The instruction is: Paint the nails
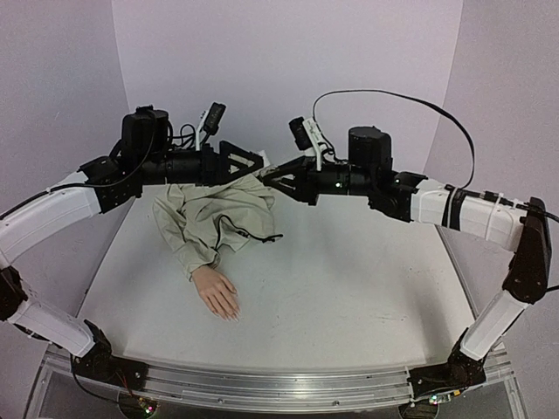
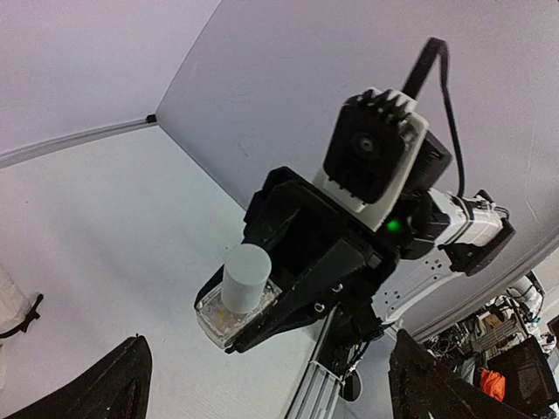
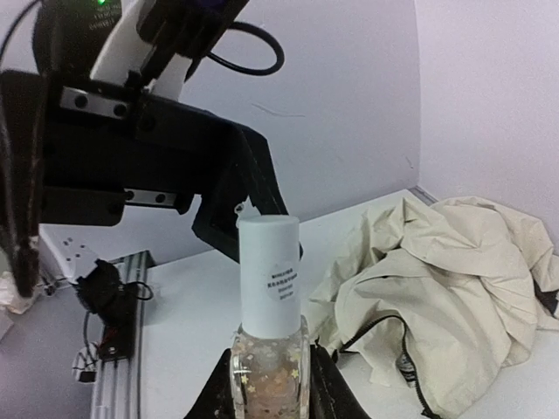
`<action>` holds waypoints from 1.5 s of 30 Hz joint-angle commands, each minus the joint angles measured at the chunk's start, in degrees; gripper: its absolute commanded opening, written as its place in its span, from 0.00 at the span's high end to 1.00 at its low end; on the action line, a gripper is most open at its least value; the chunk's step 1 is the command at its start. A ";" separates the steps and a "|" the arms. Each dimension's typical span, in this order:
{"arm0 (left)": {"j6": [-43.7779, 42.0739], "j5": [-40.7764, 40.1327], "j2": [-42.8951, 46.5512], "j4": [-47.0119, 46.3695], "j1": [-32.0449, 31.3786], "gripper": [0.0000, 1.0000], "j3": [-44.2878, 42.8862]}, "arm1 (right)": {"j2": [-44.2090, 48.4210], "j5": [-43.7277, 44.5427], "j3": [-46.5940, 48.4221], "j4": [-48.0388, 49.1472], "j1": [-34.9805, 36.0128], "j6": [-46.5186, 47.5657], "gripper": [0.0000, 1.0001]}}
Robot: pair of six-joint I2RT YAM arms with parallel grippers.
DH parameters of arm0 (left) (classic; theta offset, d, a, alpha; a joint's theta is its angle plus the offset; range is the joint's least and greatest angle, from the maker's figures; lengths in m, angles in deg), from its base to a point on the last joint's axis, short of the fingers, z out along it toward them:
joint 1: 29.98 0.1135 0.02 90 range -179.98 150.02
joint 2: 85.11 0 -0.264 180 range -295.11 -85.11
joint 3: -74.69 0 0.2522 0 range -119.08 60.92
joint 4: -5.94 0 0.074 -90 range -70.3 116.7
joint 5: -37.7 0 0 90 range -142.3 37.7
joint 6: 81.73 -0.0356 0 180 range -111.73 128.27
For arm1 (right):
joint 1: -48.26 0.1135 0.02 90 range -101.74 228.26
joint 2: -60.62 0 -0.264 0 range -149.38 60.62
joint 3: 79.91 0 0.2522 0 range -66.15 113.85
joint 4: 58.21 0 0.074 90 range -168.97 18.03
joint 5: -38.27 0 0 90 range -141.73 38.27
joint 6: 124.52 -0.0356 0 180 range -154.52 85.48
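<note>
The flesh-pink mannequin hand [image 1: 217, 291] lies on the table, its beige jacket sleeve [image 1: 214, 218] bunched behind it. The nails [image 1: 229, 312] at its fingertips are too small to make out. My right gripper [image 1: 272, 177] is raised at the back centre and shut on a small clear glass bottle [image 3: 269, 371] with a white cap [image 3: 269, 271]. The bottle stands upright between its fingers [image 3: 327, 388]. My left gripper [image 1: 253, 164] faces it, close by and apart. Its fingers [image 2: 113, 384] are spread wide and empty. The left wrist view shows the bottle [image 2: 238, 301] from above.
The jacket [image 3: 445, 297] lies crumpled on the white table [image 1: 349, 279], below and left of both grippers. An aluminium rail [image 1: 262, 384] runs along the near edge. Purple walls close the back and sides.
</note>
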 commanded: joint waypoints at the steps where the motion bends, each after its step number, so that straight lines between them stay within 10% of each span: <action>1: 1.46 5.43 2.46 -9.85 0.03 0.05 1.66 | 2.26 -22.32 2.28 3.31 -2.04 -6.84 1.00; 26: 4.07 12.44 -1.54 -17.22 -0.04 0.75 0.60 | -0.58 -21.15 3.82 9.09 -2.84 -9.57 1.00; 31: 3.24 6.46 -1.00 -16.04 -0.12 0.88 2.18 | 1.27 -1.99 1.30 6.11 -2.69 -5.11 1.00; 38: 2.49 -7.33 -2.97 -5.40 -0.04 1.00 0.33 | -2.26 67.44 2.28 3.39 9.00 12.28 1.00; 45: 1.95 -9.13 -9.72 1.88 0.09 1.00 -7.81 | -7.55 63.40 5.41 5.35 9.55 13.77 1.00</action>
